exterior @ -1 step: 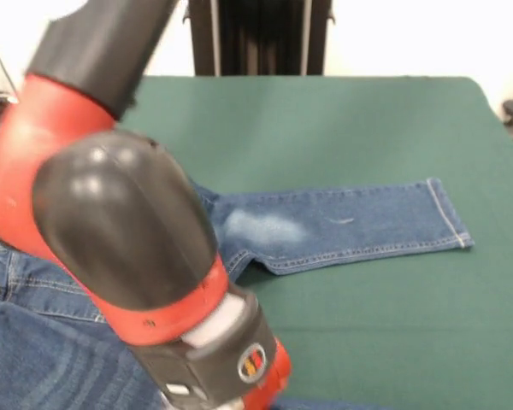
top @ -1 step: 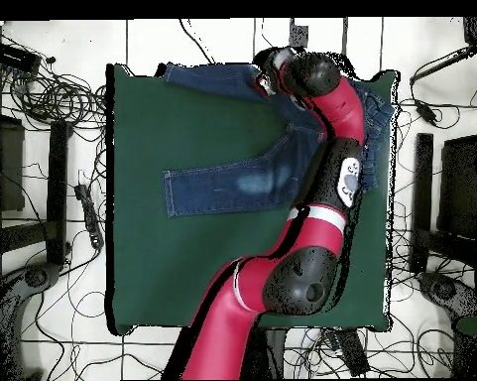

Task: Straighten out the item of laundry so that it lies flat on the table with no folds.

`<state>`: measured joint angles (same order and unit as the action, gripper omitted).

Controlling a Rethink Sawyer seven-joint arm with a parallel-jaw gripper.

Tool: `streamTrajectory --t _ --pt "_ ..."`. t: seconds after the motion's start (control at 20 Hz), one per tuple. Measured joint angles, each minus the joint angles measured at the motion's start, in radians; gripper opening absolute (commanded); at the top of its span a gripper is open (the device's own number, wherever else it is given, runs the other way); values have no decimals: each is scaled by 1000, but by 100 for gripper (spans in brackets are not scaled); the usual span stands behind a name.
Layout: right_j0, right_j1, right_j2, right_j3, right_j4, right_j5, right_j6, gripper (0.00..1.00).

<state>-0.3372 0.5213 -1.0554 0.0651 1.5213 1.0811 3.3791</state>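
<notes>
The item of laundry is a small pair of blue jeans on the green table. In the front view one leg lies flat, stretched to the right with a faded patch on the thigh. The waist with its metal button sits at the lower left, partly hidden behind my arm. From overhead, one leg of the jeans points left. The other leg runs along the table's top edge, and the waist lies at the right under my arm. My gripper is down at that second leg near the table's top edge. Its jaws are set to close.
My red and black arm crosses the right part of the table from the bottom in the overhead view and fills the left of the front view. Cables and dark stands lie on the floor around the table's edges.
</notes>
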Motion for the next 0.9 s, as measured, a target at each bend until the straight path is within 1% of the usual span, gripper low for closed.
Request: streamTrajectory --t 0.15,0.3,0.35,0.4,0.6,0.65,0.75,0.9 --pt "-29 -51 0 1 -123 152 -1 0" --pt "-48 -78 0 1 -199 228 -2 0" --pt "-62 -95 0 1 -253 266 -7 0" --pt "-70 -103 0 1 -278 281 -12 0" --pt "-94 -119 0 -1 -326 302 -42 0" --pt "-115 -123 -7 -6 -337 303 -74 0" --pt "-142 -121 -25 -16 -336 303 -114 0" --pt "-188 -111 -81 -34 -325 303 -182 0"
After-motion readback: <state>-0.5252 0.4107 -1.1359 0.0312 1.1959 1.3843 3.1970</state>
